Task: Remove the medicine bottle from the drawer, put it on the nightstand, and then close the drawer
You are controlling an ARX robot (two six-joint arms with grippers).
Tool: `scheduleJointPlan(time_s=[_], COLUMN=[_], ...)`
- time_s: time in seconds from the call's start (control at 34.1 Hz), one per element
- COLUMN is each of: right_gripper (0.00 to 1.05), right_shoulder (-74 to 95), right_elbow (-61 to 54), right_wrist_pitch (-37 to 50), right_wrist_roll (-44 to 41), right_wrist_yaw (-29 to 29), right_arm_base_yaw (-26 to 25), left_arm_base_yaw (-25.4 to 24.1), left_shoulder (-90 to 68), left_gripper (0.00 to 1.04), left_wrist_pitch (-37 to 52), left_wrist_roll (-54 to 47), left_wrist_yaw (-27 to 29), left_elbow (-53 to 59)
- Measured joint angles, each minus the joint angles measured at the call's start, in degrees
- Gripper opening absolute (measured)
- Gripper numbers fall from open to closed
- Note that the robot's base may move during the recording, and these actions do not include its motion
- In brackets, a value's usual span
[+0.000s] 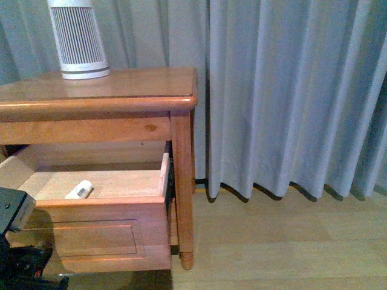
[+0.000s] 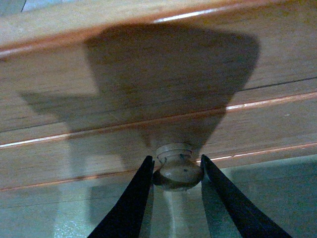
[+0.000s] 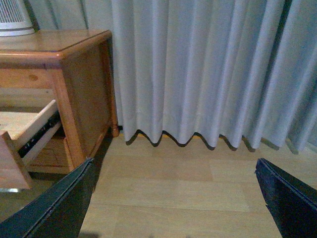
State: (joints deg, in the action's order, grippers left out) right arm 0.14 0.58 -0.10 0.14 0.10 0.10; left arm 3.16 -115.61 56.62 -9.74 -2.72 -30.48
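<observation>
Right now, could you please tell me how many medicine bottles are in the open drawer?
1. The medicine bottle lies on its side on the floor of the drawer, near its front wall. The drawer's left end is cut off, so more may be hidden.

Drawer contents: small white cylindrical medicine bottle [image 1: 79, 190] lying in pulled-out upper wooden drawer [image 1: 103, 232], near its front.
Top: large white ribbed cylinder [image 1: 78, 39] on orange-brown wooden nightstand [image 1: 139, 84], rear left.
Behind and right: grey pleated curtain [image 1: 290, 90].
</observation>
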Motion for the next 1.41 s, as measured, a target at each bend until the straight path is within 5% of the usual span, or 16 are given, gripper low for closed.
scheduleJointPlan(time_s=[0.26,0.5,0.88,1.41], right_gripper=[0.98,0.98,0.98,0.98], right_shoulder=[0.00,0.00,0.00,0.00], right_elbow=[0.00,0.00,0.00,0.00], right_wrist_pitch=[0.00,0.00,0.00,0.00], right_wrist_roll=[0.00,0.00,0.00,0.00], right_wrist_yaw=[0.00,0.02,0.00,0.00], right_arm_base_yaw=[0.00,0.00,0.00,0.00], left_arm_base_yaw=[1.07,-1.27,-2.58,2.51], left_shoulder=[3.98,11.61,39.93,80.00], left_gripper=[0.62,1.00,0.98,0.97], left_wrist_pitch=[-3.41,-6.29,-18.45,-41.53], left_wrist_roll=[0.98,2.69,5.16,13.92], left_wrist_yaw=[-5.95,-5.27,-5.57,6.51], left_elbow=[2.29,0.87,-4.46,9.88])
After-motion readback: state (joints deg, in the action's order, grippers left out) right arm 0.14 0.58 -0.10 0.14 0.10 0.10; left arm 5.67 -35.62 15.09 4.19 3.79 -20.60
